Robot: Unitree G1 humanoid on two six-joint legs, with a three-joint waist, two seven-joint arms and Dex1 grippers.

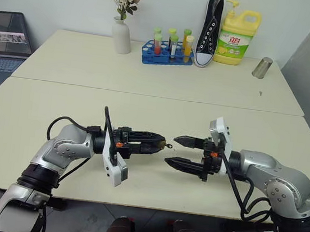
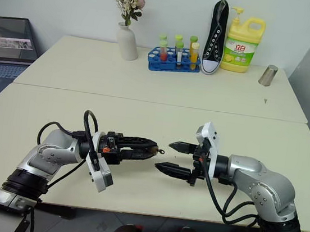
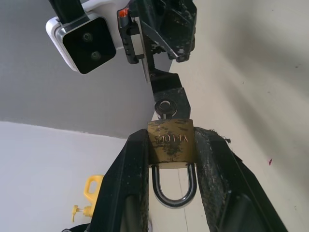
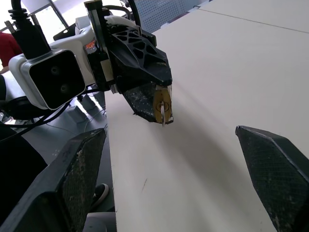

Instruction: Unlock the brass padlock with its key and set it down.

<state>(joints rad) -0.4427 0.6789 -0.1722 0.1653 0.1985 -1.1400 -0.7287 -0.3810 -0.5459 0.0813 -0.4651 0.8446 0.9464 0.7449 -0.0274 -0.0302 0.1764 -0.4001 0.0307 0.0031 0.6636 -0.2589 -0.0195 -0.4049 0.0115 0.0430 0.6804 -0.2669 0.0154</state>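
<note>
My left gripper (image 1: 160, 144) is shut on the brass padlock (image 3: 171, 147), clamping its golden body between both fingers above the near table. Its silver shackle (image 3: 174, 189) points back toward the wrist. The key (image 3: 166, 107) sticks out of the padlock's bottom, past the fingertips, toward my right gripper (image 1: 171, 151). That gripper faces it from the right, open, with nothing between its fingers and a small gap to the key. In the right wrist view the padlock (image 4: 161, 104) and key (image 4: 164, 116) show end-on between the left fingertips.
At the back of the far table (image 1: 148, 75) stand a white vase with flowers (image 1: 121, 32), a blue rack of tubes (image 1: 167, 51), a black shoe (image 1: 210, 29), a yellow detergent bottle (image 1: 237, 36) and a metal cup (image 1: 261, 67). A laptop (image 1: 4, 41) sits at the left.
</note>
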